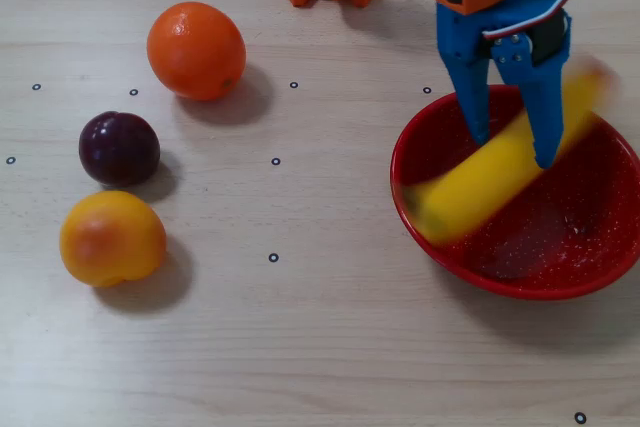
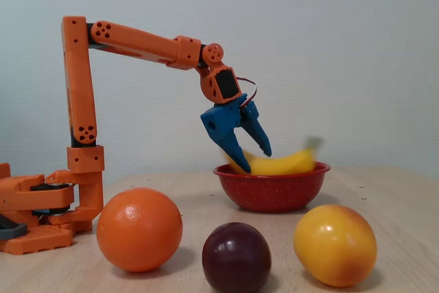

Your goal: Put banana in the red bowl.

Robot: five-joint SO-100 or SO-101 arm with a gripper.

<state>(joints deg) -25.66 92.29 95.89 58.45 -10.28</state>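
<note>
My gripper (image 1: 512, 147) is spread open right over the banana (image 1: 500, 172), which lies blurred inside the red bowl (image 1: 470, 272), long axis diagonal, crossing between my 2 fingers.

a yellow banana (image 1: 480, 179) lies in the red bowl (image 1: 520, 287), whose glaze carries fine white speckles. the fingers (image 1: 545, 117) are blue on an orange arm (image 2: 137, 42). an orange (image 1: 196, 50), a dark purple plum (image 1: 119, 148) and a yellow-orange fruit (image 1: 112, 238) sit on the pale wood-grain bench (image 1: 300, 347).
</note>
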